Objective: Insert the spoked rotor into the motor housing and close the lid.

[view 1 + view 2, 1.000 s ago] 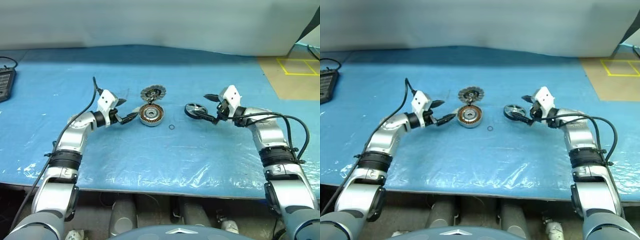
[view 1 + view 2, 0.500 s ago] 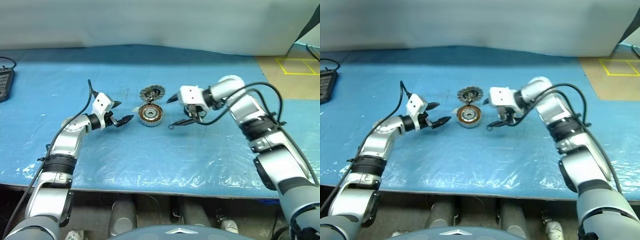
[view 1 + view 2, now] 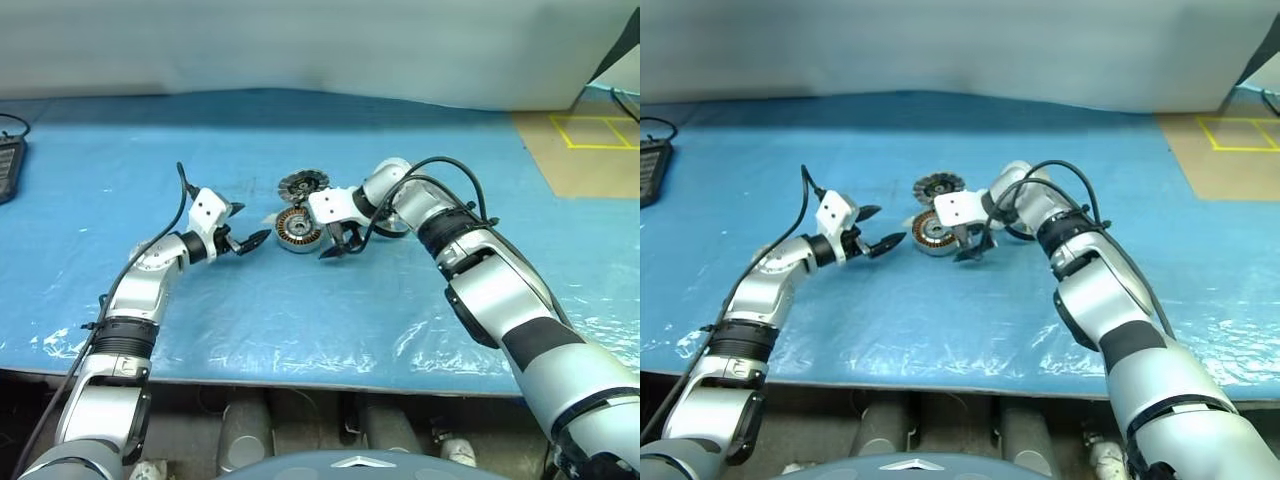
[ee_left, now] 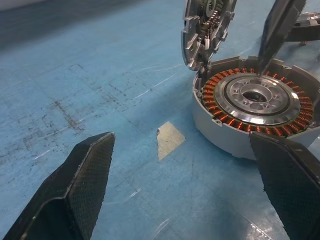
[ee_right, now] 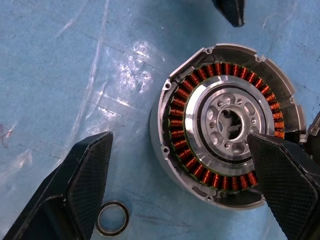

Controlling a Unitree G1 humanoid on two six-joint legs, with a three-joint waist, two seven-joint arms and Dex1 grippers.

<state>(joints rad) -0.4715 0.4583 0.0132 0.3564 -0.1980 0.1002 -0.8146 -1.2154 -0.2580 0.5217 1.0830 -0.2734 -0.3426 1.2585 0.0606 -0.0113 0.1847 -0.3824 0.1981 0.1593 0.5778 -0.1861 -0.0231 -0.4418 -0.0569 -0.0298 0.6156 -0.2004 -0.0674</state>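
We see both hands spread wide and empty, the right hand over the motor housing mid-bench, the left hand just beside it, the lid tilted at its rim.

silver arms, black cables

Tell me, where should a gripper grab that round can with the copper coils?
Probably by its outer wall, from above, one finger on each side. The motor housing lies flat, open side up, with bare copper windings inside, so the wall is the safe surface. Avoid the edge where the lid stands up.
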